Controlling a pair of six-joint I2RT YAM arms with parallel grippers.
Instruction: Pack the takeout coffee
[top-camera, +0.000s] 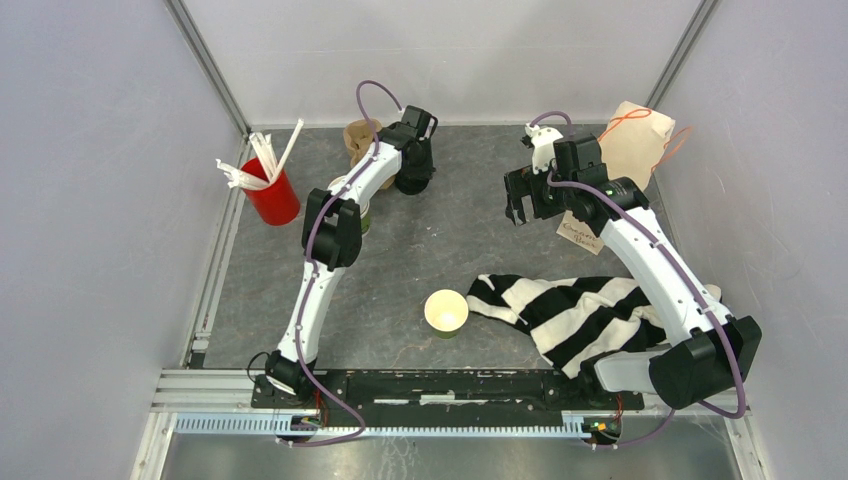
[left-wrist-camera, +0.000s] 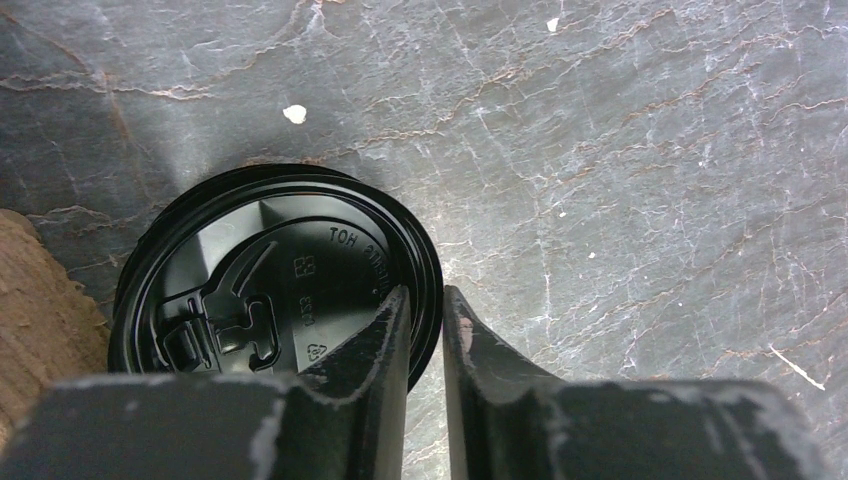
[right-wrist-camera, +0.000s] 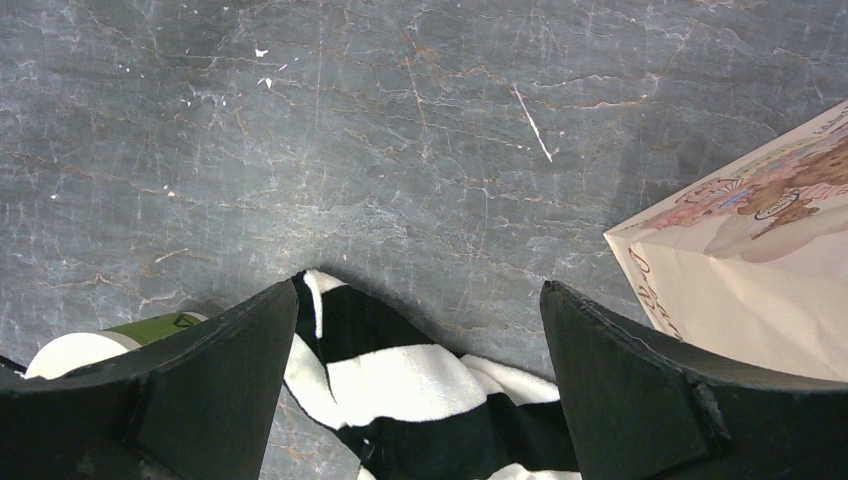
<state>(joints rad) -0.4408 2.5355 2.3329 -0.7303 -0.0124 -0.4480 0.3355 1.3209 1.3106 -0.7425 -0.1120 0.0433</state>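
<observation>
A black lid (left-wrist-camera: 275, 270) lies on the table at the back, beside the brown pulp carrier (top-camera: 360, 135). My left gripper (left-wrist-camera: 425, 292) is shut on the lid's right rim, one finger inside it and one outside; it shows in the top view too (top-camera: 413, 168). One green cup (top-camera: 446, 312) stands open and lidless at the front centre, cream inside. A second green cup (top-camera: 360, 214) is partly hidden under my left arm. My right gripper (top-camera: 520, 200) hovers open and empty over bare table at the back right; its view shows the open cup (right-wrist-camera: 150, 328) at lower left.
A red cup with white straws (top-camera: 270, 195) stands at the left. A cream paper bag (top-camera: 635, 140) lies in the back right corner. A black-and-white striped cloth (top-camera: 580, 310) lies at the front right, close to the open cup. The carrier's edge (left-wrist-camera: 40, 290) touches the lid's left side.
</observation>
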